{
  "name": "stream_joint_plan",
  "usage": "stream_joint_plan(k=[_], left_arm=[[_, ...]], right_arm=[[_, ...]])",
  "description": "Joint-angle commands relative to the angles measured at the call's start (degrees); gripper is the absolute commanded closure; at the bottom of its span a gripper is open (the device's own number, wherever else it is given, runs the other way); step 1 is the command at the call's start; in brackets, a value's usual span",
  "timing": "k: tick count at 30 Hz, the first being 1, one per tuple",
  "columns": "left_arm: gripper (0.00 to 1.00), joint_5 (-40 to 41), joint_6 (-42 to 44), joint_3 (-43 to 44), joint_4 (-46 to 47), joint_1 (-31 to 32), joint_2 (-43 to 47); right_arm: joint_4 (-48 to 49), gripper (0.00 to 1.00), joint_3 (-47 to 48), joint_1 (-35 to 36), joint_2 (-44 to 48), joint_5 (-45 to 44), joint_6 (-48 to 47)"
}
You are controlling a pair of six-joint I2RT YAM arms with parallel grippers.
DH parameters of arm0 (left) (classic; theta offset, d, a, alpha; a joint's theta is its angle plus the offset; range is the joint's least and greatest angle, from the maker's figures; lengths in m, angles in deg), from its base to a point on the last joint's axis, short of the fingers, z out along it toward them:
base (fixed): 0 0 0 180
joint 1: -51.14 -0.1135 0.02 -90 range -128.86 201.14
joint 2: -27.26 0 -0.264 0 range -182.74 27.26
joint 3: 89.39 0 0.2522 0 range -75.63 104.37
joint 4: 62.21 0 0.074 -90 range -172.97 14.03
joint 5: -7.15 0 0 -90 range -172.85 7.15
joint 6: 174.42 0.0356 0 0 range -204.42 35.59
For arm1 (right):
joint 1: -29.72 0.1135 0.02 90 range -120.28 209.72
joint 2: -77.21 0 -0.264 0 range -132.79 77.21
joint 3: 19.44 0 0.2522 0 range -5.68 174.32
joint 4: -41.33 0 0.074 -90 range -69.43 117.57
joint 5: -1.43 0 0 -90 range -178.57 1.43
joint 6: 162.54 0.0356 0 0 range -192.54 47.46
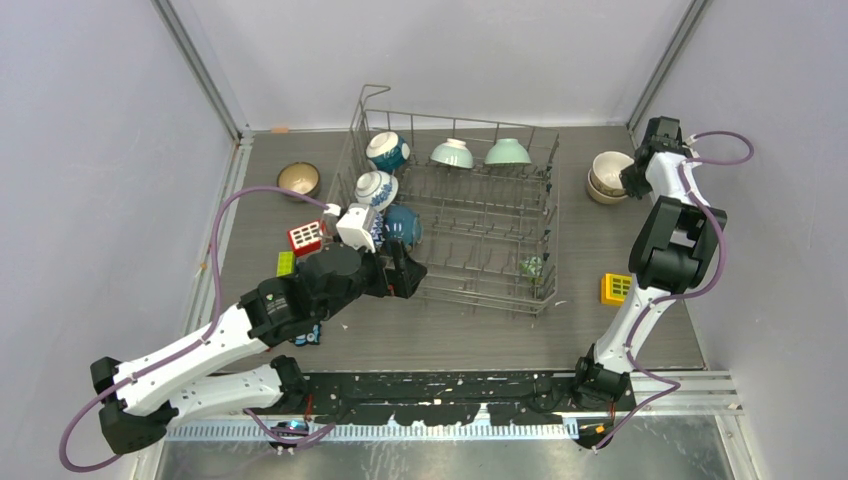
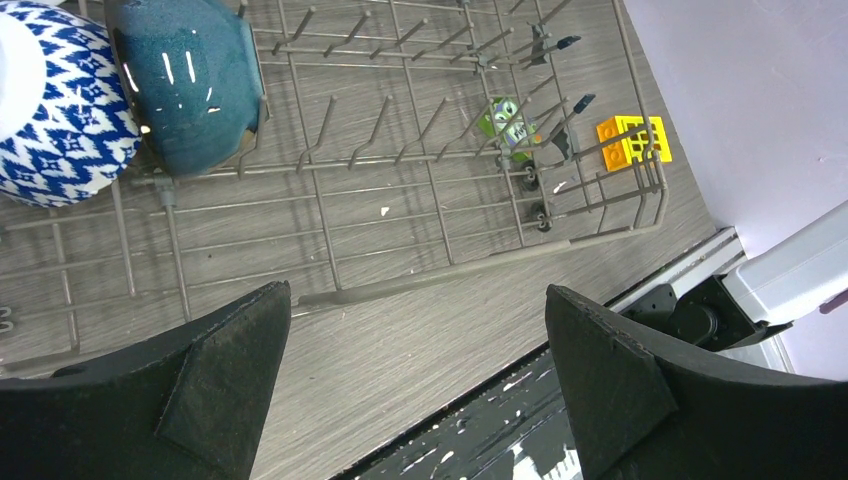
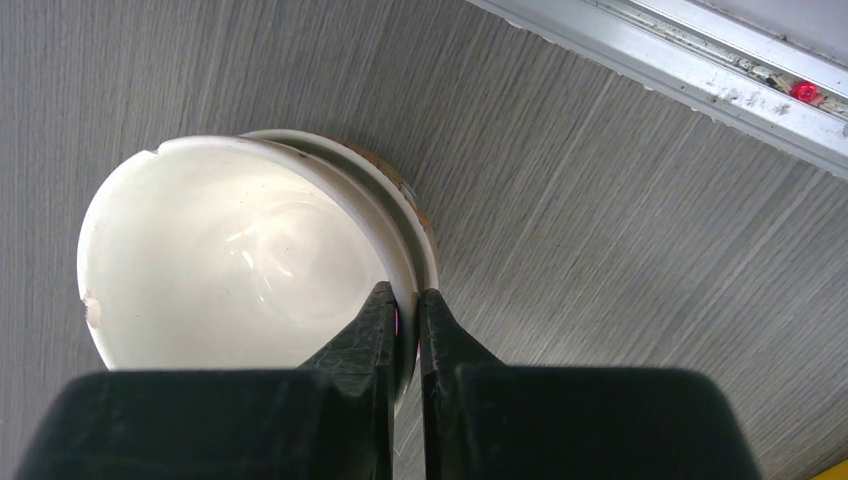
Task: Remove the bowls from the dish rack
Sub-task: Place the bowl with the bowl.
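One cream bowl (image 3: 230, 260) in right pincer (image 3: 405, 302)

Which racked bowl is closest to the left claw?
The dark teal bowl, right by the left claw; the blue-and-white pair and mint pair sit farther back.

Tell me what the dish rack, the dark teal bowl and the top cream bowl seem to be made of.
The dish rack: probably metal wire, matte grey coating; thin straight rods and tines.
The dark teal bowl: likely glazed ceramic; glossy, with sharp light reflections.
The top cream bowl: likely glazed ceramic too; smooth shiny inside, small notch in its rim.
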Motion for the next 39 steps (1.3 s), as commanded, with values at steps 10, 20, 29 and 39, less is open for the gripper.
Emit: stream_joint_plan(k=[10, 20, 29, 39], left_arm=[[0.0, 1.0, -0.5, -0.5, 2.5, -0.1, -0.1], [0.0, 0.8, -0.8, -0.6, 2.5, -0.1, 0.2], [0.0, 0.2, -1.2, -1.7, 2.5, -0.1, 1.7], [0.0, 0.2, -1.2, -2.4, 2.4, -0.1, 3.9]], right_arm=[[2.9, 0.78, 3.4, -0.2, 0.6, 0.8, 0.9], [2.1, 0.66, 3.4, -0.2, 1.5, 0.3, 0.6], [0.3, 0.51, 2.4, -0.2, 4.8, -0.5, -0.3], [-0.5, 0.58, 0.2, -0.3, 6.9, -1.4, -1.2]])
